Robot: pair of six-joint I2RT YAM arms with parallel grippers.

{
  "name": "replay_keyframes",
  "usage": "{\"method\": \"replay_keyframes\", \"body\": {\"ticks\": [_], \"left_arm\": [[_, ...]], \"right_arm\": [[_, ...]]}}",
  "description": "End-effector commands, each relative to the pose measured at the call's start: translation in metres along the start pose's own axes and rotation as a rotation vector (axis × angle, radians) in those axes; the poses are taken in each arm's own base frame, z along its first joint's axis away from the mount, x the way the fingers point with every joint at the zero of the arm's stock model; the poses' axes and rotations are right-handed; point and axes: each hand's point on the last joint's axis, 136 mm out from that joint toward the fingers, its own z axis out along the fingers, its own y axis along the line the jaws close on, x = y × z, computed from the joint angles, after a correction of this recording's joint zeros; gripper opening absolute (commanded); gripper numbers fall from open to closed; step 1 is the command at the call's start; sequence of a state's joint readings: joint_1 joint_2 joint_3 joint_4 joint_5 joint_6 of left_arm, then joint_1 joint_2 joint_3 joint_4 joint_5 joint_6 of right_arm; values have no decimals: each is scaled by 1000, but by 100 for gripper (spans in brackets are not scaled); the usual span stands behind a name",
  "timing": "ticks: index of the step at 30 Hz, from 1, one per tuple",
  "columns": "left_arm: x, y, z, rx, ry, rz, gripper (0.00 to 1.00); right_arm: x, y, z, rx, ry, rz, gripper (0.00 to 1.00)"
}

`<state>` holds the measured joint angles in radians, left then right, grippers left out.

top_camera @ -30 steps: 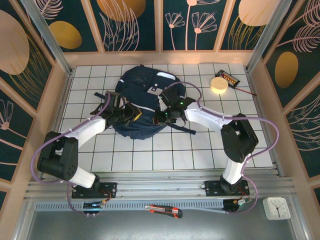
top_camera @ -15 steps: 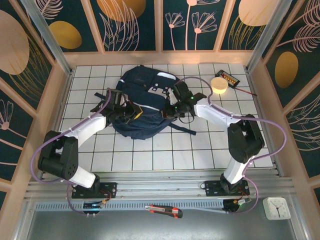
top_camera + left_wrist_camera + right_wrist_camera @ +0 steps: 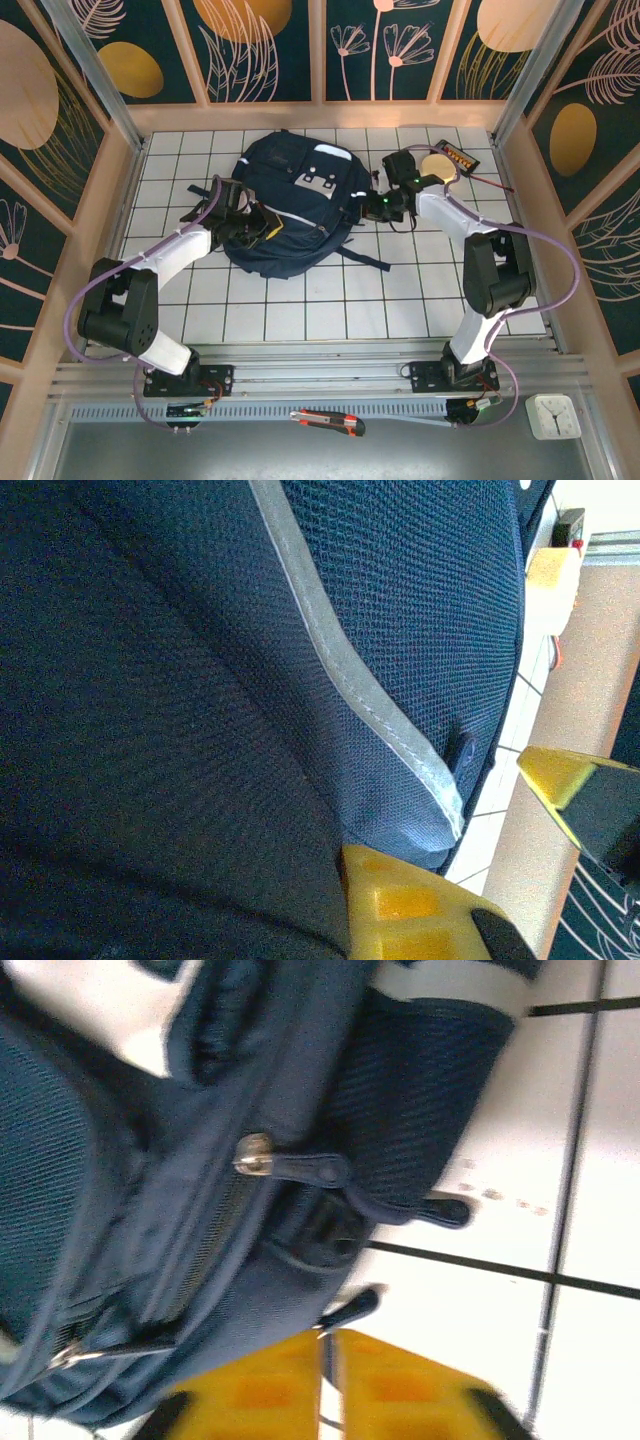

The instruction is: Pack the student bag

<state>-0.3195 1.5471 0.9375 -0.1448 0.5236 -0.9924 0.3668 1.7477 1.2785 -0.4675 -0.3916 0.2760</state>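
Navy-blue mesh and woven fabric make up the student bag (image 3: 295,195), which lies flat on the white-tiled desk (image 3: 330,310) towards the far side, between the two arms. It is by far the biggest thing there. A pale reflective stripe (image 3: 340,670) runs across its panel, white-grey patches (image 3: 330,152) sit near its top, and a dark strap (image 3: 365,257) trails off its near right corner.

Packing looks barely started, as far as I can judge. A cream round disc (image 3: 437,167) and a small black gadget (image 3: 458,155) with a trailing wire lie out on the tiles, to the right of the bag and apart from it. Whether anything is already inside cannot be told. In the right wrist view a zip slider (image 3: 255,1153) with its pull sits on a side seam. I cannot tell whether that zip is open or closed.

The left end effector (image 3: 262,227) is open at the bag's left flank, with no fabric pinched between its fingers. The right end effector (image 3: 378,205) hangs just beside the bag's right edge. Its yellow fingers (image 3: 400,1380) sit together with only a thin seam between them, and nothing is caught there.

What seems left is to open a compartment, bring the loose items across and close the bag.
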Motion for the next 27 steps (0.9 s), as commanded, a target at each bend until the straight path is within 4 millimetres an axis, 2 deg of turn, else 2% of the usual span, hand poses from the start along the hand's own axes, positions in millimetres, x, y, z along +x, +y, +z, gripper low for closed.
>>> {"method": "replay_keyframes", "body": {"ticks": [1, 2, 5, 8, 11, 13, 18, 20, 21, 22, 25, 27], "left_arm": [[-2, -31, -2, 121, 22, 40, 0], [-2, -32, -1, 128, 23, 37, 0], [-3, -32, 1, 130, 28, 27, 0], [-3, -27, 3, 123, 36, 14, 0], [-3, -26, 4, 121, 41, 7, 0], [-3, -26, 4, 120, 43, 6, 0], [-3, -26, 5, 119, 53, -3, 0], [-2, -25, 8, 124, 67, -3, 0], [-5, -32, 6, 130, 64, 13, 1], [-6, -32, 6, 121, 61, 22, 13], [-7, -27, 3, 86, 52, 36, 63], [-5, -23, -1, 72, 53, 39, 86]], "right_arm": [[9, 67, -18, -218, -49, -228, 54], [15, 78, -21, -238, -57, -283, 61], [34, 101, -25, -330, -86, -436, 71], [46, 97, -19, -367, -159, -534, 72], [49, 99, -19, -361, -250, -674, 72], [49, 94, -13, -340, -249, -714, 72], [48, 78, 15, -276, -157, -733, 70], [39, 71, 16, -277, -160, -665, 68], [32, 69, 11, -287, -181, -628, 68], [27, 68, 6, -291, -211, -604, 68], [10, 65, -18, -284, -325, -566, 71], [0, 62, -33, -279, -369, -554, 72]]}}
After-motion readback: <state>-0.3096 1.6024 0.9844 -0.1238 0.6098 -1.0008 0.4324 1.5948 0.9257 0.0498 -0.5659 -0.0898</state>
